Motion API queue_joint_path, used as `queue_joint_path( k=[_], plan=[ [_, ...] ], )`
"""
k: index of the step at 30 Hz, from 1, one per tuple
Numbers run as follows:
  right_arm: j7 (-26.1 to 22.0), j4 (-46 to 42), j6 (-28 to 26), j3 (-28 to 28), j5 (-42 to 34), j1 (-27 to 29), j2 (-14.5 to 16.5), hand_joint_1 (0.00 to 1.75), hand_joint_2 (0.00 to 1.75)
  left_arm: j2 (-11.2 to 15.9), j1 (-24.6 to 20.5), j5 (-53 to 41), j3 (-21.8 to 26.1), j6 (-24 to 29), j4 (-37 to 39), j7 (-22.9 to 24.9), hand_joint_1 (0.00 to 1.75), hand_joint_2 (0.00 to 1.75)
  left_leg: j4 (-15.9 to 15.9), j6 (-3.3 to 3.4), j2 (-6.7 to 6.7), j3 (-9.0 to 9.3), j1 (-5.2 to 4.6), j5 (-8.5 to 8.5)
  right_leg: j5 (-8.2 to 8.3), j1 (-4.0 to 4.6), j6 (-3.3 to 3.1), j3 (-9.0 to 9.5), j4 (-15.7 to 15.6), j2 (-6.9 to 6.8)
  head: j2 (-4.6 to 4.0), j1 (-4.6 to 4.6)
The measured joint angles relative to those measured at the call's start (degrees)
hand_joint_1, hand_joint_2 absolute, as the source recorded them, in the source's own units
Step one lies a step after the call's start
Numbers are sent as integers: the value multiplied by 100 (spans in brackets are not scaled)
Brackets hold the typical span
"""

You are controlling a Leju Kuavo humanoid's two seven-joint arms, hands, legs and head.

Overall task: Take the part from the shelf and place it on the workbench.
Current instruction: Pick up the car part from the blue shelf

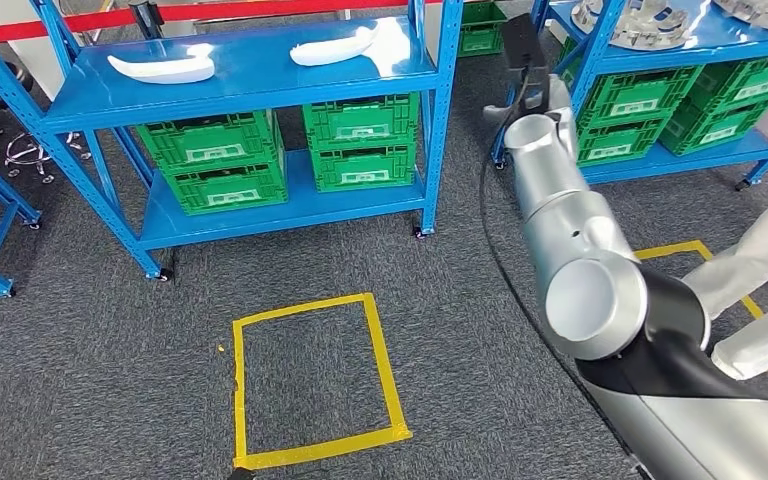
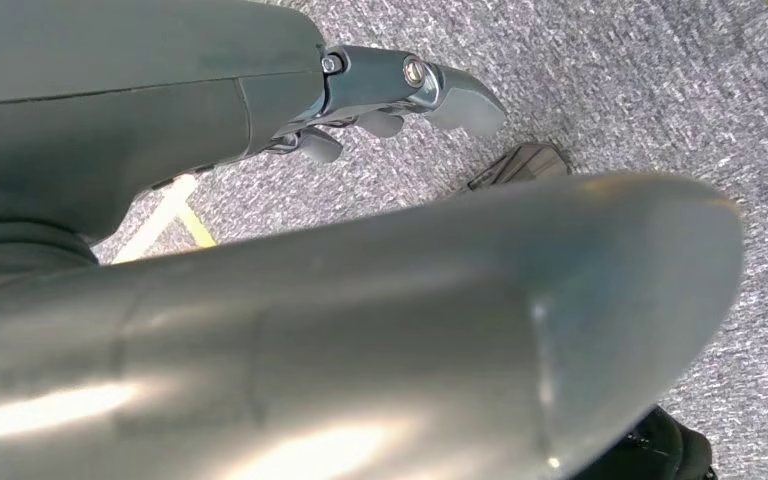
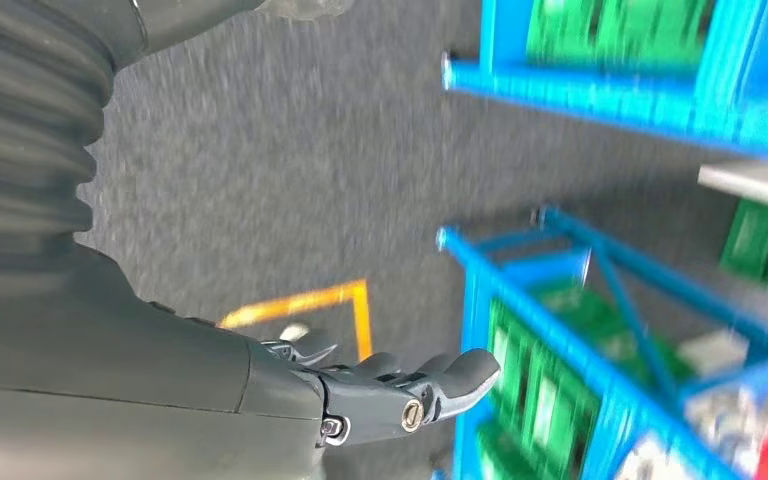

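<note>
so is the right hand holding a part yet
No, the right hand holds nothing, its fingers out over grey carpet, and two white parts lie on the blue shelf.

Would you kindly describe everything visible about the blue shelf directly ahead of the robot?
The blue shelf is a painted metal rack on small castors, standing upright on grey carpet behind a yellow taped square. Its top board carries two white curved parts, lying apart. The lower board holds four green crates, stacked in two pairs side by side. Neither hand touches it.
</note>
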Motion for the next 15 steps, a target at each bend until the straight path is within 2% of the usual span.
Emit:
queue_joint_path(
  k=[5,15],
  plan=[
    [-39,0,-115,26,-19,226,479,0,175,5,42,-40,0,0,1,71,0,0,0,-2,-11,-5,2,1,-3,1,-4,0,1,-12,0,0],
    [-161,0,-72,294,307,365,1000,0,175,18,108,-65,1,0,1,127,0,0,0,-1,-12,-9,0,0,-2,-1,-4,-3,-1,-11,0,0]
  ],
)
